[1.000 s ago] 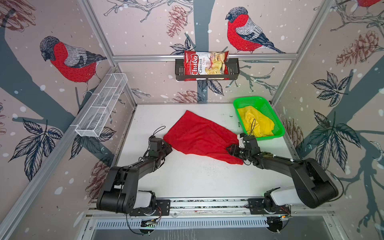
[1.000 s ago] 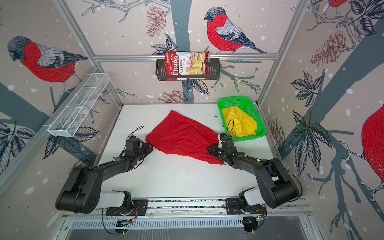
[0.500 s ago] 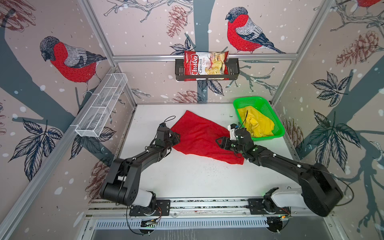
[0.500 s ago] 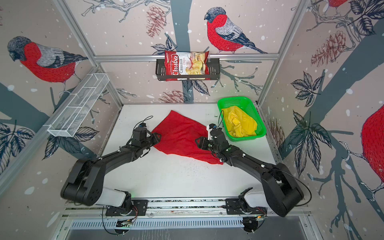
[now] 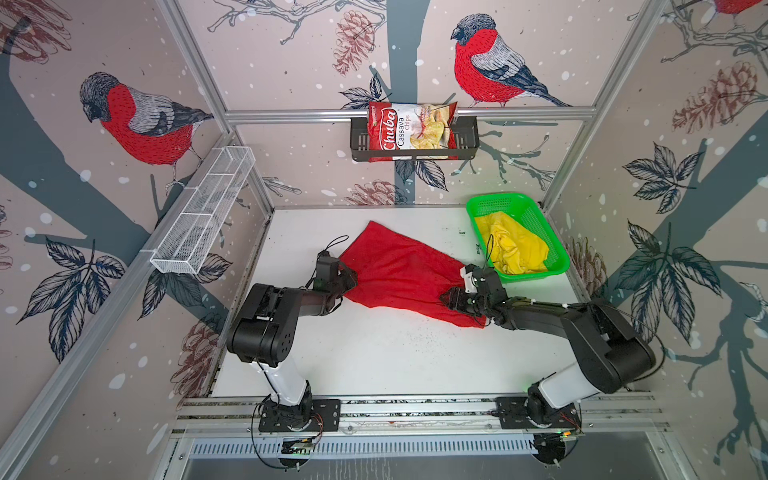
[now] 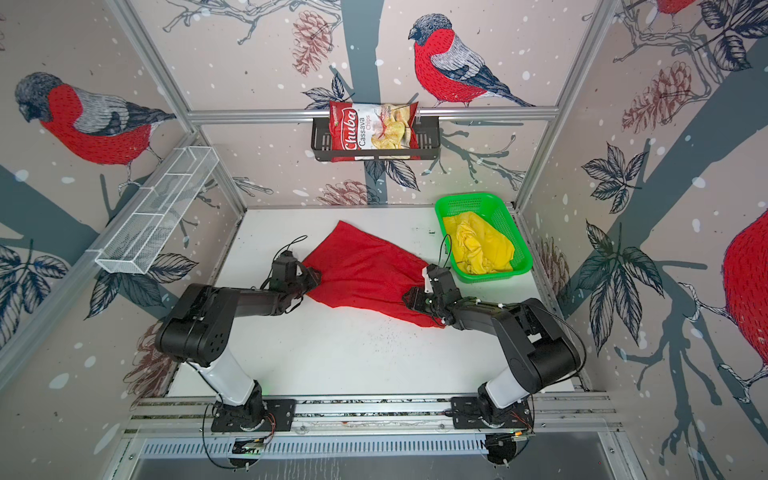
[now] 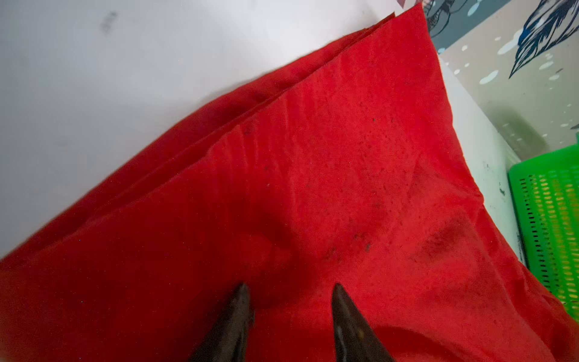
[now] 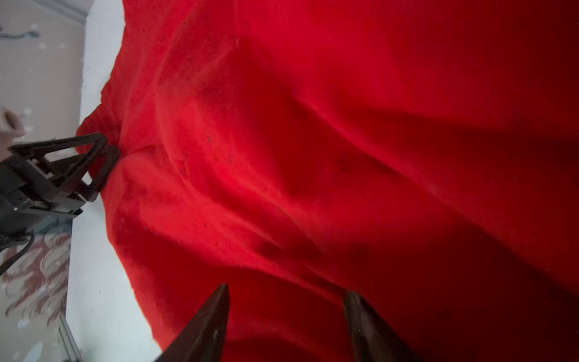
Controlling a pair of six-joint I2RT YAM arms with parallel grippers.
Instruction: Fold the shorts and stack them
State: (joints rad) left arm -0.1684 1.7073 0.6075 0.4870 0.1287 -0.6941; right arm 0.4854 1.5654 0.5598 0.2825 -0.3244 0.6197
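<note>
Top left external view shows the left gripper [image 7: 289, 285] with fingers spread over the red shorts [image 7: 313, 156] at table centre, the right gripper [image 8: 285, 288] likewise spread at their four o'clock corner, and the yellow shorts [image 5: 513, 249] crumpled in the green basket [image 5: 540, 272] at two o'clock, so we judge folding barely begun.

Red shorts [image 7: 313, 203] fill most of the frame, their layered edges running in a slant from lower left to upper right. Bare white table [image 7: 109, 78] takes the upper left. A green basket [image 7: 548, 219] sits at the right edge, yellow showing through its holes. At bottom centre the left gripper [image 7: 289, 286] has its two dark fingers [image 7: 235, 319] apart over the cloth
</note>
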